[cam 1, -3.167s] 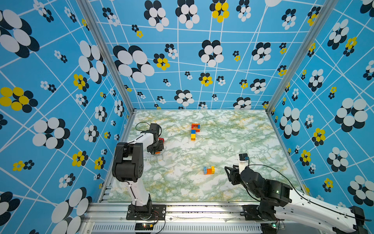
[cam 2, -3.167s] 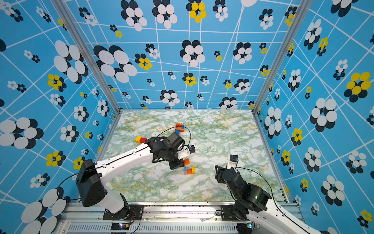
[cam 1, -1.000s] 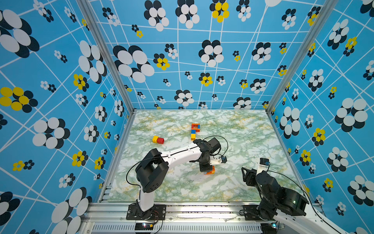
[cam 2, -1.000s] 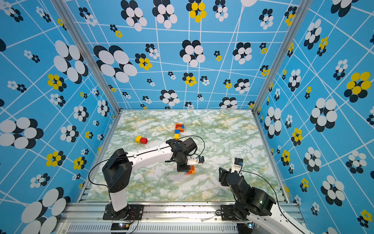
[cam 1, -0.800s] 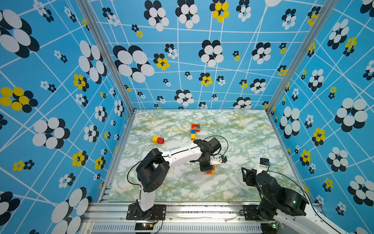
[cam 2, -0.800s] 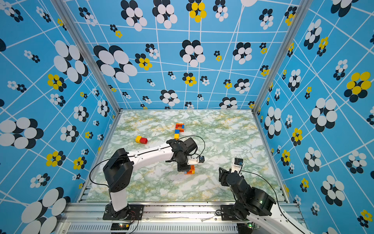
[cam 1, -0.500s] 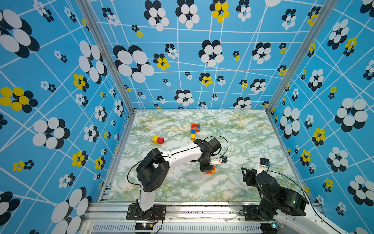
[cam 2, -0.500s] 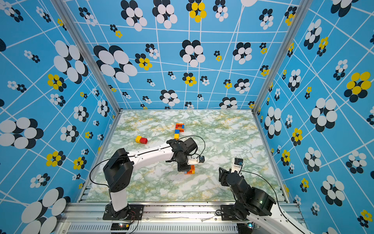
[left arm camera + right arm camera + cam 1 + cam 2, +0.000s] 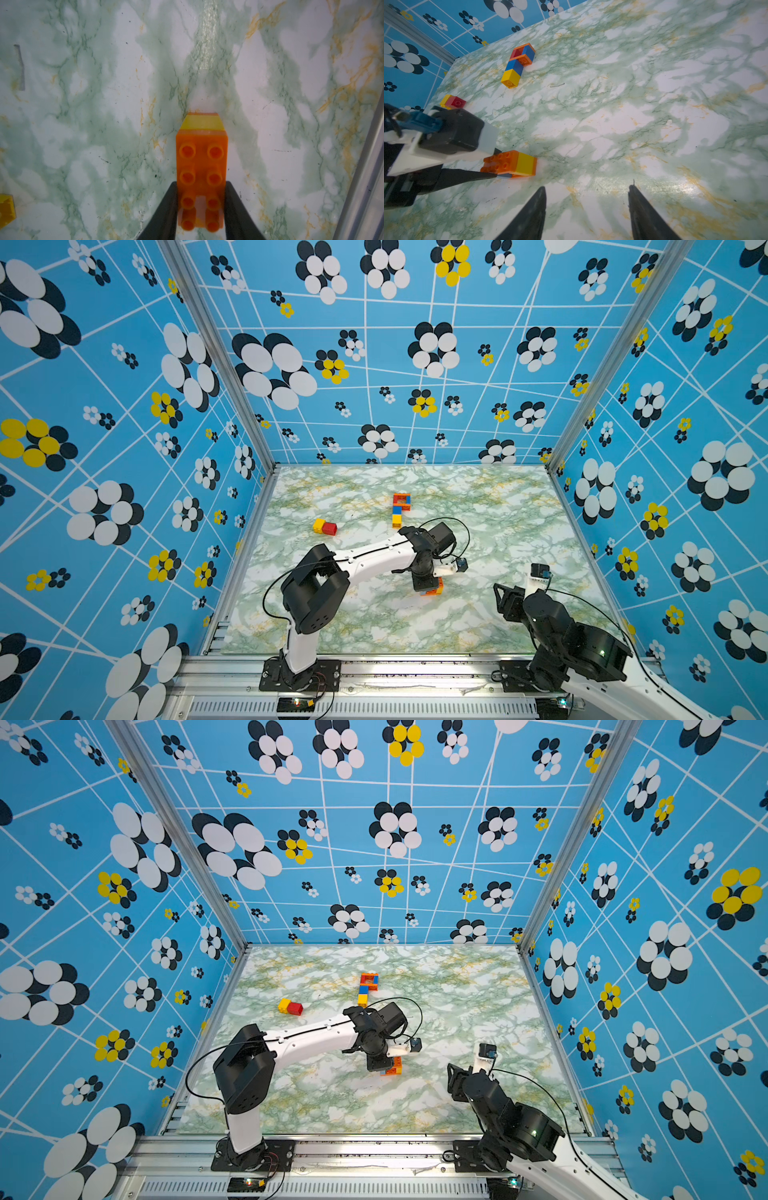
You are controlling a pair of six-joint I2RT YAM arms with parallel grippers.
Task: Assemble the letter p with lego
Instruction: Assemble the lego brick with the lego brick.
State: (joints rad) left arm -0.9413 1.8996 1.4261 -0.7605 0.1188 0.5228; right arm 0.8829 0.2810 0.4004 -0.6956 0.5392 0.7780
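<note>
Now the left gripper sits just right of centre in both top views, low over the table and clenched on a stack of lego. In the left wrist view its two dark fingers press the long sides of the stack's studded orange top brick, at the end nearer the camera. A yellow layer shows under the orange. The right wrist view adds an orange layer and a pale blue sliver at the base. Whether the stack touches the table I cannot tell.

The right gripper is at the lower right of the frame in both top views. It is released and empty, its fingers spread, near the stack but not touching it.

A build lies flat at upper centre of the table: a loop of orange, red and blue bricks, with a blue and a yellow brick in line below. To its left lies a joined yellow and red pair.
</note>
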